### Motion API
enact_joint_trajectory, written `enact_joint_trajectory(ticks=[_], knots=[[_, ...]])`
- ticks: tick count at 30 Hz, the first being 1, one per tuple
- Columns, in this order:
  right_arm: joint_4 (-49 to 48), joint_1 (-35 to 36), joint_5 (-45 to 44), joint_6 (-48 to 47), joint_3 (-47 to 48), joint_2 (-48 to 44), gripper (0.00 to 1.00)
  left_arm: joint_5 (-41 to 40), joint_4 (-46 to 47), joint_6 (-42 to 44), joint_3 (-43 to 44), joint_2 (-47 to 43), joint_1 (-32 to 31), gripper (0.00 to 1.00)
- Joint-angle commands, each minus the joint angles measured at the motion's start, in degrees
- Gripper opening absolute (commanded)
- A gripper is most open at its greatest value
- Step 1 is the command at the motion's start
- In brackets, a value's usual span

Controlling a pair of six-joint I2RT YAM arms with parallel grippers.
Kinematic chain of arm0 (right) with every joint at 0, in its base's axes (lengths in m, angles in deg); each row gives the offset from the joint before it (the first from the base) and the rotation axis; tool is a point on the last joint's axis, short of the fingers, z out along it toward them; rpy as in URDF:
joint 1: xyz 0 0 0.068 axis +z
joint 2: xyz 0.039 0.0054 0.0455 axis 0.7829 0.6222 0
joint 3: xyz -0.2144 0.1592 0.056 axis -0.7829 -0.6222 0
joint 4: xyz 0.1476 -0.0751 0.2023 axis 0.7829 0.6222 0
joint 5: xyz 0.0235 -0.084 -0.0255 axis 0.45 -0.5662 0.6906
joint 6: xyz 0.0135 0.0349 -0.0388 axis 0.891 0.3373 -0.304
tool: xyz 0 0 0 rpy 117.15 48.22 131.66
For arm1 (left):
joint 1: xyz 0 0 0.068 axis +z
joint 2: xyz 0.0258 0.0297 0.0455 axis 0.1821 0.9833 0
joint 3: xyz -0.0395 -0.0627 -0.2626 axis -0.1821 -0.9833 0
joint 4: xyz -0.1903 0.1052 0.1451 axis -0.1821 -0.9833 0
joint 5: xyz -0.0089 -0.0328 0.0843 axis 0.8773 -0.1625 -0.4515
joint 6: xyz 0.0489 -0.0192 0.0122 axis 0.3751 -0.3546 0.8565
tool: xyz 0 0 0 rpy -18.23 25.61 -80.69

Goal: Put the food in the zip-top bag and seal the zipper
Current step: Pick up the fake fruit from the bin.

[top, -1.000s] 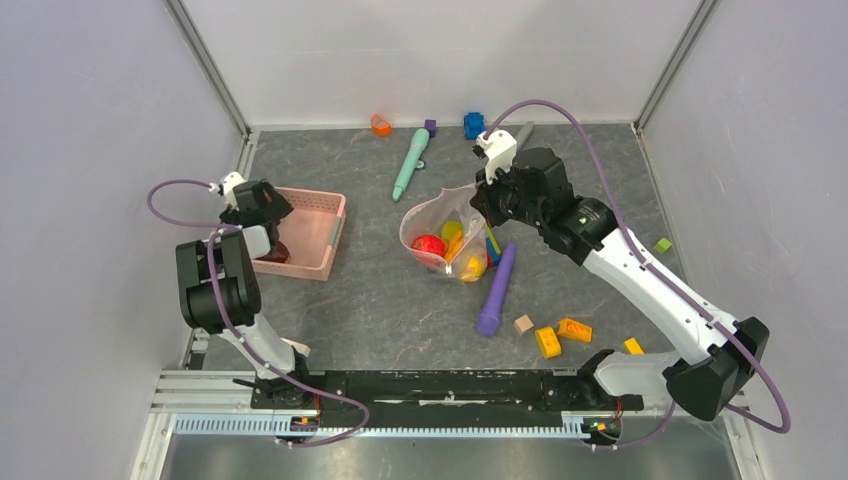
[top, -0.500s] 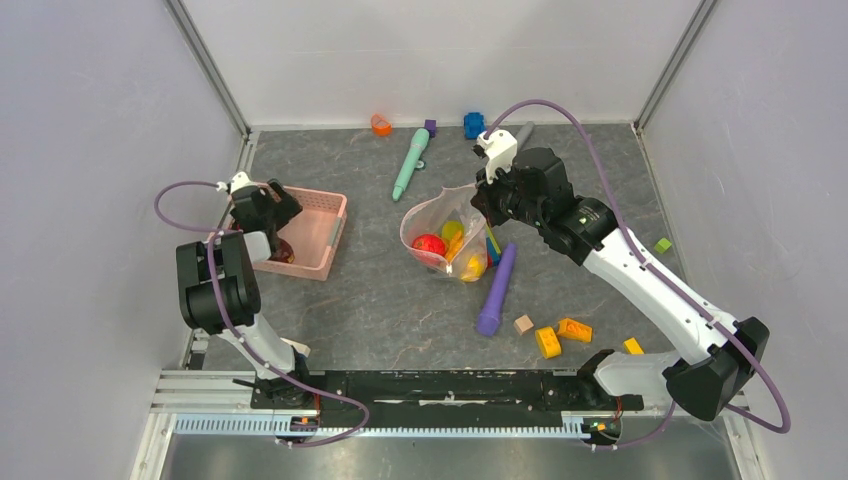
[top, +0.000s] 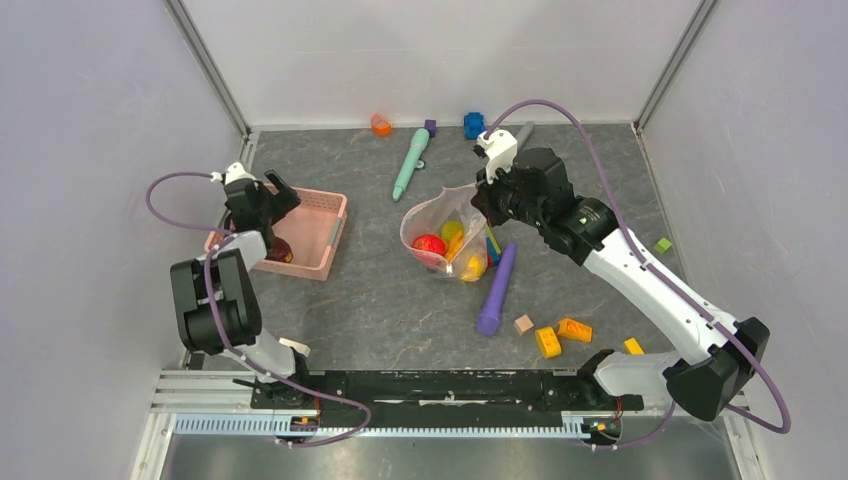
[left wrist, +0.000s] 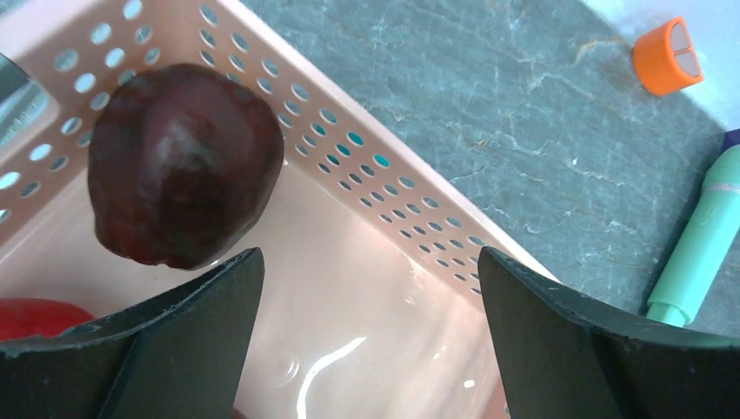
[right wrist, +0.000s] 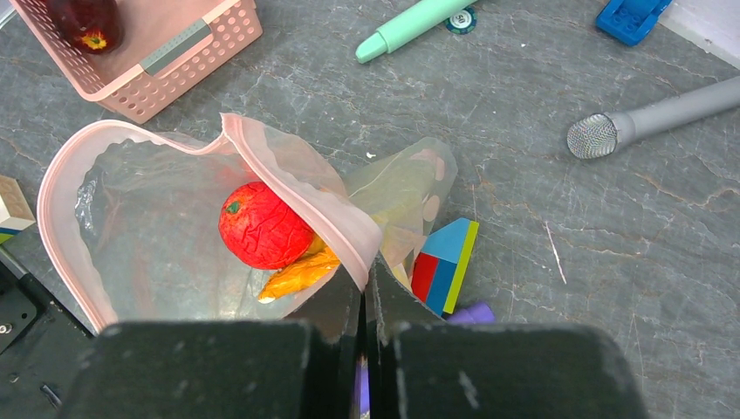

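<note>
The zip-top bag (top: 425,225) stands open mid-table, its pink zipper (right wrist: 297,179) rim curled wide. My right gripper (right wrist: 366,279) is shut on that rim at the back right side of the mouth. Inside the bag lie a red food piece (right wrist: 262,225) and a yellow-orange one (right wrist: 301,275). My left gripper (left wrist: 366,349) hangs open inside the pink basket (left wrist: 366,166), with only the basket floor between its fingers. A dark maroon fruit (left wrist: 183,161) lies just beyond the left finger, and a red piece (left wrist: 35,316) shows at the frame's edge.
A multicoloured block (right wrist: 445,266) and a purple stick (top: 497,290) lie beside the bag. A teal marker (top: 410,163), a grey microphone (right wrist: 646,113), a blue block (top: 473,124) and an orange piece (top: 381,124) sit at the back. Yellow blocks (top: 560,335) lie at front right.
My left arm has shifted slightly left and back over the basket, staying open. The right gripper and the bag have not moved.
</note>
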Motion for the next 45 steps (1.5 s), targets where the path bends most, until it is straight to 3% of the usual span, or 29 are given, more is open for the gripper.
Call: enact_joint_trajectory(ticks=[1,6,10,15,28,35,45], knots=[[-0.94,-0.21,-0.86,-0.69,0.57,-1.46,0.0,-1.99,0.04,1.92,0.06,-6.82,0.07,0.97],[-0.84,-0.26,-2.28,-1.04,0.51,-1.51,0.0,-7.4,2.98,2.39,-3.15,-10.75,0.07,1.0],[-0.94,-0.22,-2.78,-1.97,0.58,-1.59,0.0,-15.96,-1.13,3.36,0.21,-7.11,0.07,1.0],[-0.82,-0.23,-4.01,-2.29,0.51,-1.81,0.0,-17.68,-1.91,3.06,3.14,-2.11,0.07,0.99],[-0.67,-0.23,-4.99,-2.29,0.35,-2.83,0.0,-16.7,-3.49,0.11,9.29,7.77,0.12,0.95],[-0.6,-0.23,-5.32,-2.27,0.48,-2.53,0.0,-10.47,0.28,0.98,10.29,10.3,0.1,0.91],[-0.49,-0.3,-6.14,-2.64,0.72,-1.58,0.0,-8.06,3.63,1.07,9.74,10.48,0.02,0.68]])
